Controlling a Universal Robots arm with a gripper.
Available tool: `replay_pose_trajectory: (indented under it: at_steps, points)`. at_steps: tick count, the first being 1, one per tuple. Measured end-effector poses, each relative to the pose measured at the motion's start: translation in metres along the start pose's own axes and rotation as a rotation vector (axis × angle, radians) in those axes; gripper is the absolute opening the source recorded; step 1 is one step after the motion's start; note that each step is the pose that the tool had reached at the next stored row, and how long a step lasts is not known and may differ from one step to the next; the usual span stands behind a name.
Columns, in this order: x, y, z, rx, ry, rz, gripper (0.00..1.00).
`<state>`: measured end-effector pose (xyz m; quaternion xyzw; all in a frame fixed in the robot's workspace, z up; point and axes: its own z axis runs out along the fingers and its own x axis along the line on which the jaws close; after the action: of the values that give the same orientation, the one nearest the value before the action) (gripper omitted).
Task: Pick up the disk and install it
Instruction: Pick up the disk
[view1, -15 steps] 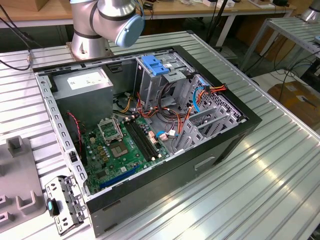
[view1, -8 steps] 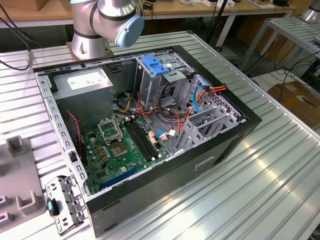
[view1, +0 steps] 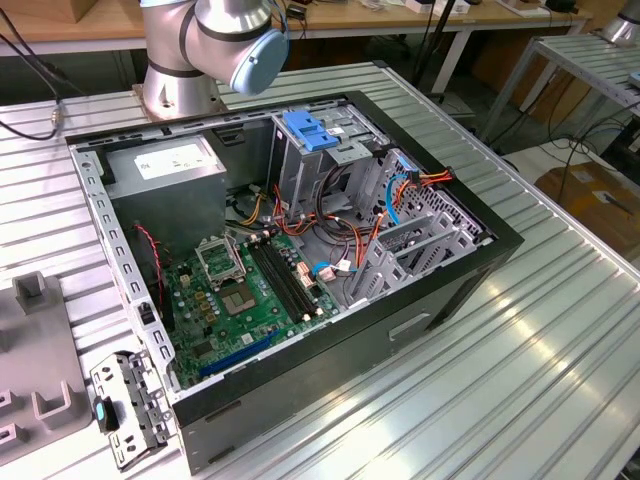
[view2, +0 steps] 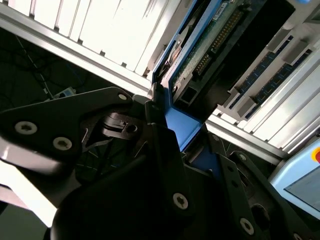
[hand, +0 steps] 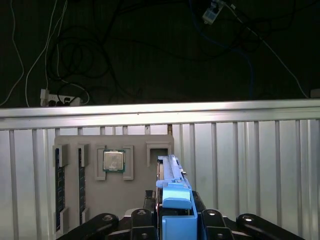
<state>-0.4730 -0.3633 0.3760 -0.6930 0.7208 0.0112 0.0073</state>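
While the claw (hand: 176, 216) clamps the disk (hand: 172, 181), a grey tray (hand: 131, 200) lies beyond.

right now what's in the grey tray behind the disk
Two memory sticks and a processor sit in recesses of the grey tray. The disk, held in the gripper, hides the edge behind it.
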Motion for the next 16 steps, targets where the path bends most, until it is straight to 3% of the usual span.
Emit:
replay_pose_trajectory:
  at_steps: [16]
  points:
    - [-0.0002,0.0,-0.0071,-0.0001,-0.0025,0.0,0.37]
